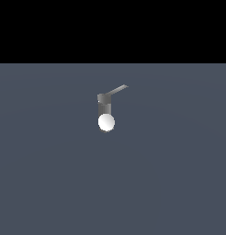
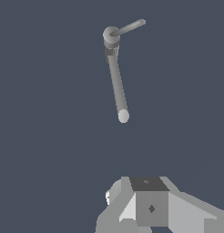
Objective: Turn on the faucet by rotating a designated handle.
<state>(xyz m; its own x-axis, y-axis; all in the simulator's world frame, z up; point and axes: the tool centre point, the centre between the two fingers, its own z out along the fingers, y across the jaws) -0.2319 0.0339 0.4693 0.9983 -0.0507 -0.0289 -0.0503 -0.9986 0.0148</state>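
1. The exterior view shows a flat, dark blue-grey floor (image 1: 50,183) filling the lower part of the picture, with a plain black band above it.
2. The faucet (image 1: 104,109), a small grey fixture, stands alone near the middle of that floor, slightly toward the upper half.
3. It has a short ribbed grey body, a grey block at its top and a white round ball end (image 1: 106,123) at the near, lower end.
4. The handle (image 1: 118,89), a thin flat light-grey bar, sticks out from the top block and points up and toward the exterior view's right.
5. No arm or gripper appears in the exterior view.
6. In the wrist view the faucet (image 2: 116,82) appears as a long grey tube with a pale rounded tip, joined to a round grey cap.
7. The handle (image 2: 128,27) projects from that cap as a thin rod.
8. The gripper (image 2: 150,207) shows only as grey and white blocky parts at the picture's edge, well apart from the faucet and touching nothing.
9. Its fingertips are out of frame, so I cannot tell whether the jaws are spread or pressed together.
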